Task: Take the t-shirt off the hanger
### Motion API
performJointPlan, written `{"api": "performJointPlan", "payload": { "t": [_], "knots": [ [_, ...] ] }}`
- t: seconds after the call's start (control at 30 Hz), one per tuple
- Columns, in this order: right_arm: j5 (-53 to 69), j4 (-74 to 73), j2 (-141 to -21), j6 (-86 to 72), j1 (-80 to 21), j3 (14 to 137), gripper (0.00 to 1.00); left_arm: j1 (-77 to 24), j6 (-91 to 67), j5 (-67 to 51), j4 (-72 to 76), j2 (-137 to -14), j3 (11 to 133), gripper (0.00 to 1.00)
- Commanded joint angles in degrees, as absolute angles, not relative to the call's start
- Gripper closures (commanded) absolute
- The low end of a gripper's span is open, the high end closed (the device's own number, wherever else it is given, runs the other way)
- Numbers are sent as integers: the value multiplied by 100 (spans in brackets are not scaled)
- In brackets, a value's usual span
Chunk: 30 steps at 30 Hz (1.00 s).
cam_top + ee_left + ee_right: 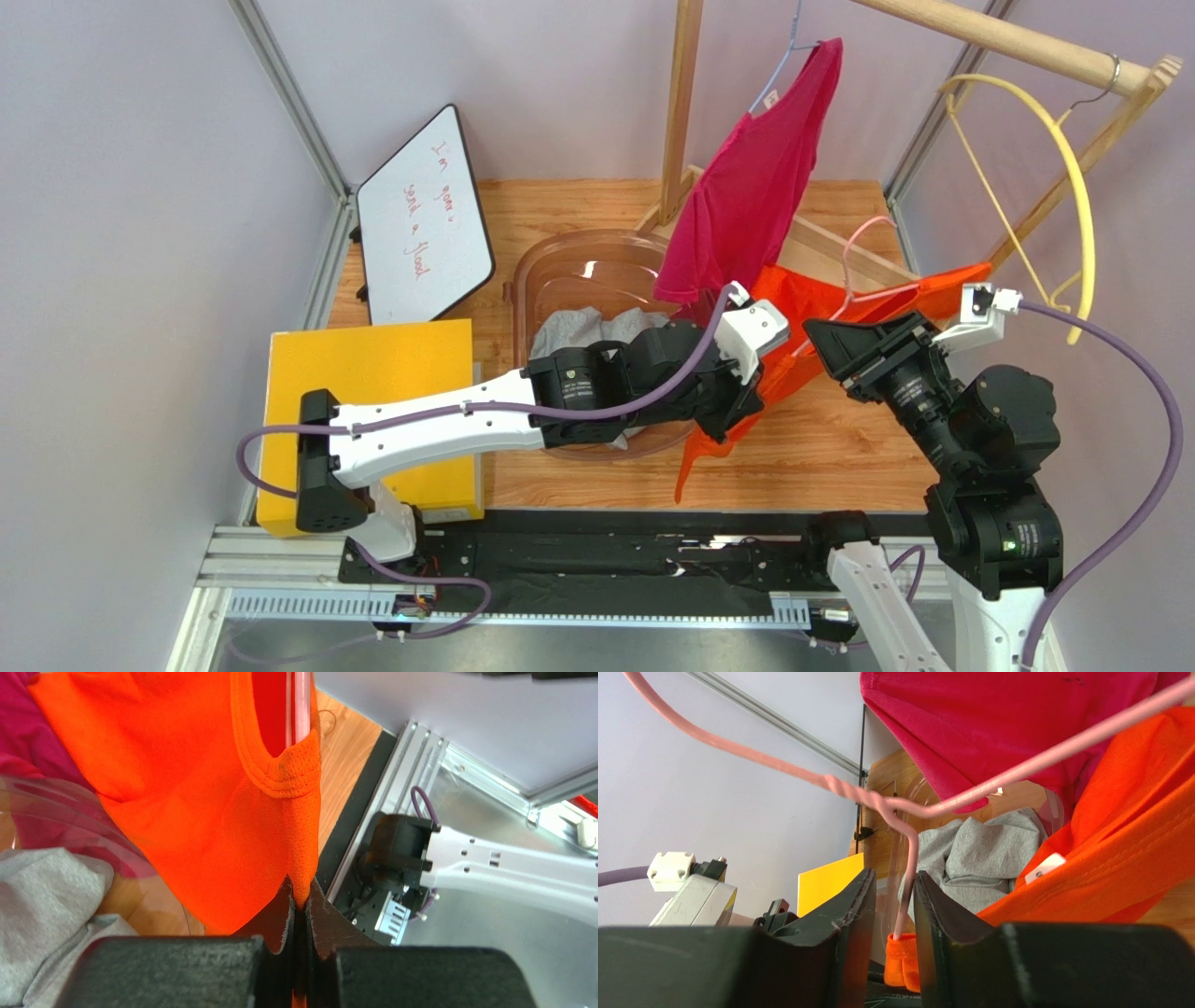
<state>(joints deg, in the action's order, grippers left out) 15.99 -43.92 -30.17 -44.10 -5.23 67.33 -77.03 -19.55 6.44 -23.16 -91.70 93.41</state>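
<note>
pinching the orange t-shirt (189, 812) just beyond its neckband, clamped tight in the left gripper (300, 906), shirt hanging on the pink hanger (829, 782) between both arms. bracketing the hanger wire with the right gripper (892, 889), jaws narrowly parted. showing red handwriting on the whiteboard (421, 231), too small to read.

Pale grey-lilac panel walls (140, 168) on metal corner posts (288, 91) enclose a light wooden tabletop (842, 448); plain wooden clothes rack (683, 98) at back, black-framed whiteboard (421, 217) leaning by left wall, light soft and even.
</note>
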Motion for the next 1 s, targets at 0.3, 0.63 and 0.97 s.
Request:
{"api": "performJointPlan", "payload": {
  "t": [0.3, 0.63, 0.97],
  "knots": [
    [2337, -3147, -3480, -4728, -571, 6196, 82, -7761, -2171, 676, -2240, -8569, 9035, 100],
    [2479, -2541, -3498, -5782, -571, 5863, 100, -7761, -2777, 1011, -2083, -7516, 7491, 41],
    [2268, -2346, -3533, -6038, -563, 5888, 100, -7796, -3322, 537, -1485, -7040, 6240, 50]
  ]
}}
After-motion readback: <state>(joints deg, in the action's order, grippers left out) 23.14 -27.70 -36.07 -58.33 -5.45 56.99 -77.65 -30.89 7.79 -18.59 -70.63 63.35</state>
